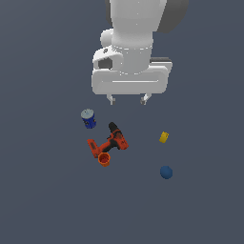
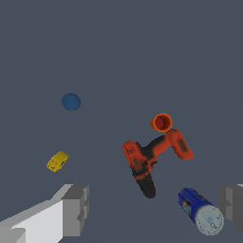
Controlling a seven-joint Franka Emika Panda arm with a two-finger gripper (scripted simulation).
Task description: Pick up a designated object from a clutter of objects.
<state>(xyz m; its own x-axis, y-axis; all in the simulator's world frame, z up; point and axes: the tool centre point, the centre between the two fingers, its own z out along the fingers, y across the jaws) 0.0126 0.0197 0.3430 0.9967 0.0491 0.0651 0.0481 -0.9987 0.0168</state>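
Target is the small yellow blocky piece (image 1: pixel 164 137) (image 2: pixel 57 161), roughly cube-shaped, slightly tilted, lying alone on the dark grey-blue floor (image 1: pixel 47 200) on the exterior view's right of the clutter. Nothing touches it; bare floor on all its sides. Nearest neighbour is the blue ball (image 1: pixel 166 172) (image 2: pixel 71 101), below it in the exterior view, clearly apart. The red-and-black power drill (image 1: pixel 108 142) (image 2: pixel 154 159) lies on its side towards the exterior view's left, with the orange cup (image 1: pixel 104 159) (image 2: pixel 161 123) right against its base; can't tell whether they touch. The blue can with grey top (image 1: pixel 88 118) (image 2: pixel 201 211) stands just beyond the drill, separate. Count: one yellow block, one ball, one drill, one cup, one can. The white Panda gripper (image 1: pixel 128 99) hangs high above the scene, over the space between can and block, nothing between its fingers (image 2: pixel 75 209), which are spread wide. No walls or edges visible; floor fills both views.
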